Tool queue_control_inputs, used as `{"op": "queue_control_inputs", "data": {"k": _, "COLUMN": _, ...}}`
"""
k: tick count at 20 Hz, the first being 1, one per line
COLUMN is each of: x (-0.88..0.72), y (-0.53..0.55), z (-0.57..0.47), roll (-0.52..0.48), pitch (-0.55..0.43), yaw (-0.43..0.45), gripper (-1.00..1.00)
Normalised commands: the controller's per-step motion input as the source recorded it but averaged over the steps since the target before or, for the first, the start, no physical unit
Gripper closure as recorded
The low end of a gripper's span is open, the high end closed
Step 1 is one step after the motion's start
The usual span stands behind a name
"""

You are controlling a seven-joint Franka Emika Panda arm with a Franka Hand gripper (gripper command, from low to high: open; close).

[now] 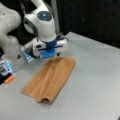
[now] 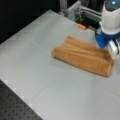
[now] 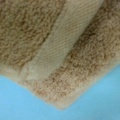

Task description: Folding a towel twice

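The towel [image 1: 51, 78] is laid on the grey table [image 1: 95, 82] in a long folded strip, so one fold is already made. In a front view the strip is seen running from the gripper [image 1: 51, 55] down toward that view's bottom left, with a raised loop of cloth at its far end. In a front view the towel [image 2: 82, 56] is stretched from the middle of the table [image 2: 37, 67] toward that view's right, where the gripper [image 2: 110, 46] is placed at its end.

The gripper is set low over the end of the towel nearest the arm's base, and its blue and white body is seen just above the cloth in both front views. The jaws stand apart, not clamped on the towel.

In the wrist view the towel [image 3: 82, 67] is shown very close, filling most of the frame; a smooth woven band [image 3: 60, 47] is seen crossing the terry pile, and a corner of the cloth is laid over a bluish surface.

A small orange object [image 1: 9, 79] is seen beside the arm's base, apart from the towel.
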Motion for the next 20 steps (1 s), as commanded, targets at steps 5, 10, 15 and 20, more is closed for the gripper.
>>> {"op": "queue_control_inputs", "data": {"k": 5, "x": -0.21, "y": 0.17, "z": 0.20, "roll": 0.128, "pitch": 0.041, "yaw": -0.043, "gripper": -1.00}}
{"op": "queue_control_inputs", "data": {"k": 10, "x": 0.14, "y": 0.28, "z": 0.22, "roll": 0.044, "pitch": 0.126, "yaw": -0.119, "gripper": -1.00}}
{"op": "queue_control_inputs", "data": {"k": 15, "x": 0.48, "y": 0.31, "z": 0.15, "roll": -0.057, "pitch": 0.120, "yaw": -0.142, "gripper": -1.00}}
{"op": "queue_control_inputs", "data": {"k": 20, "x": 0.59, "y": 0.17, "z": -0.01, "roll": -0.177, "pitch": 0.066, "yaw": -0.028, "gripper": -1.00}}
